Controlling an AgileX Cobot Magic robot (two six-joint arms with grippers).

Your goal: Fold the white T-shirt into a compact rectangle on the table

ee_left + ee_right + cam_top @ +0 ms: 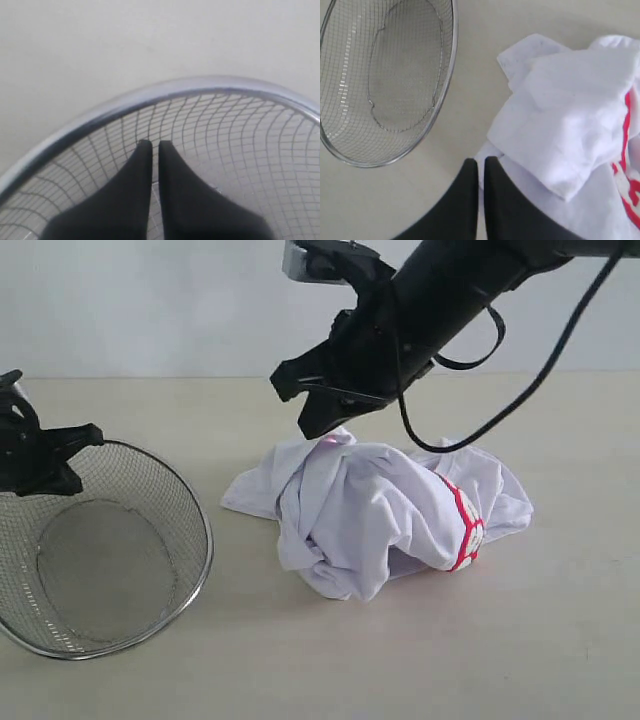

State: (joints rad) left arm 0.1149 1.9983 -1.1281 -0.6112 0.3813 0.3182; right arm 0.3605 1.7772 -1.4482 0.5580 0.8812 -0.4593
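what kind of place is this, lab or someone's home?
Probably a robotics lab bench, not a home: bare pale beige tabletop against a blank white wall, a black robot arm overhead, and just two props, a crumpled white T-shirt and a round wire-mesh metal basket.

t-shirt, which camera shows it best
Exterior view: nearly all of the crumpled T-shirt shows, lying on the table. The right wrist view shows only part of it, cut off at the frame edge, beside the right gripper. The left wrist view shows none, only basket mesh.
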